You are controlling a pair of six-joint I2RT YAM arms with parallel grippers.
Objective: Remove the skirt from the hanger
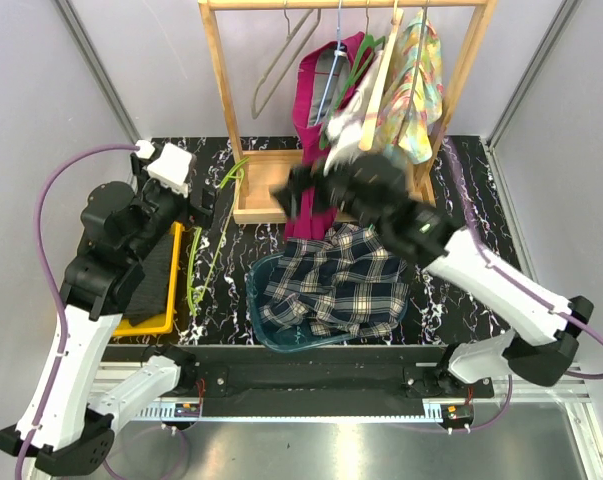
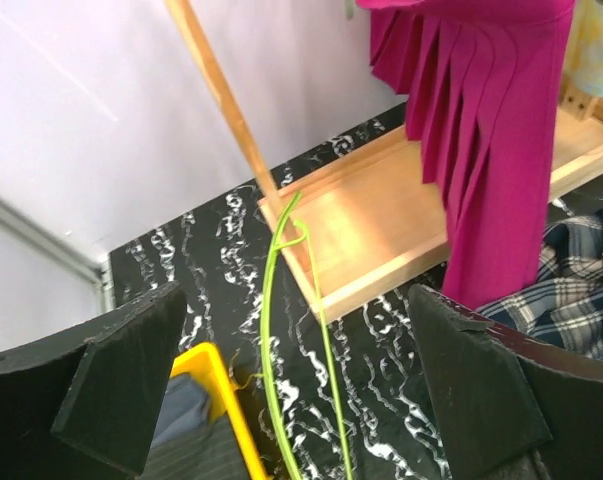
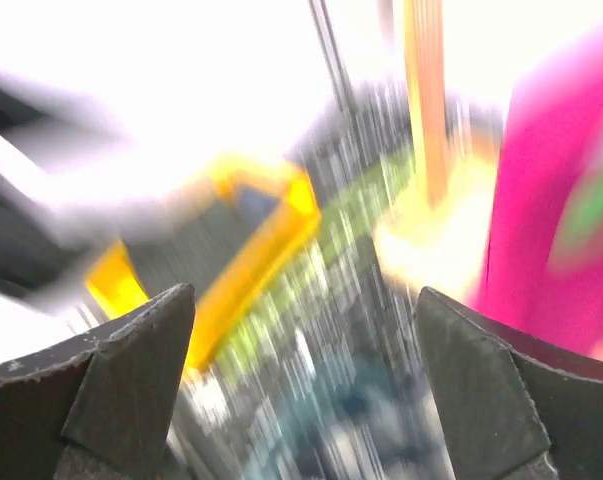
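The magenta skirt (image 1: 316, 110) hangs from a hanger on the wooden rack's top rail, and its pleated hem reaches the rack base. It also shows in the left wrist view (image 2: 481, 130) and, blurred, in the right wrist view (image 3: 546, 200). My right gripper (image 1: 303, 192) is open and empty in front of the skirt's lower part, motion-blurred; in its own view (image 3: 306, 390) nothing lies between the jaws. My left gripper (image 1: 203, 205) is open and empty at the left, above the table (image 2: 301, 400).
A loose green hanger (image 1: 213, 240) lies on the black marbled table, also in the left wrist view (image 2: 271, 330). A yellow tray (image 1: 166, 300) sits at the left. A plaid garment (image 1: 331, 285) fills a teal basket (image 1: 266, 335). A floral garment (image 1: 416, 90) and an empty grey hanger (image 1: 281, 60) hang on the rack.
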